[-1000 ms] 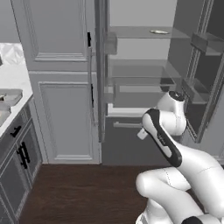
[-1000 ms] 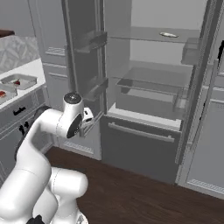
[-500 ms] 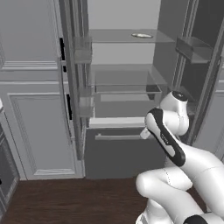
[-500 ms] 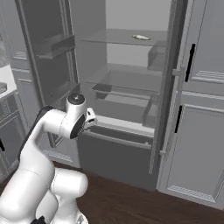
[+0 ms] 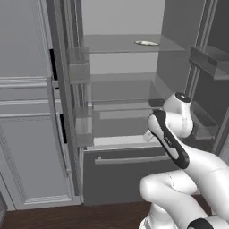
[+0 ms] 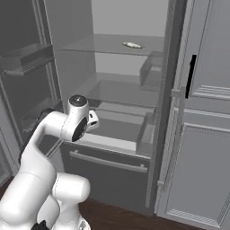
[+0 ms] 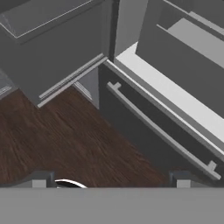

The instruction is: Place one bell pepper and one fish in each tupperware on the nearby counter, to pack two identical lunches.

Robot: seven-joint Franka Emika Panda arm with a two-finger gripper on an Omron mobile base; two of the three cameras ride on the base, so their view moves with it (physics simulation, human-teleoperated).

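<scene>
The base has swung away from the table; both base views now face the open fridge [image 5: 125, 89]. A fish [image 5: 146, 43] lies a little right of the upper shelf's middle. The gripper [image 7: 111, 180] is spread and empty above the floor [image 7: 65, 140], so fetching can begin.

base views flank the open fridge [image 5: 129, 89]; hand view faces its drawer handle [image 7: 162, 131].

You see the small pale oval thing [image 5: 146, 43] on the open grey fridge's top glass shelf [image 6: 108, 45] too small to tell whether it is a fish. The two grey finger tips [image 7: 39, 180] are mostly cut off at the hand view's bottom.
</scene>
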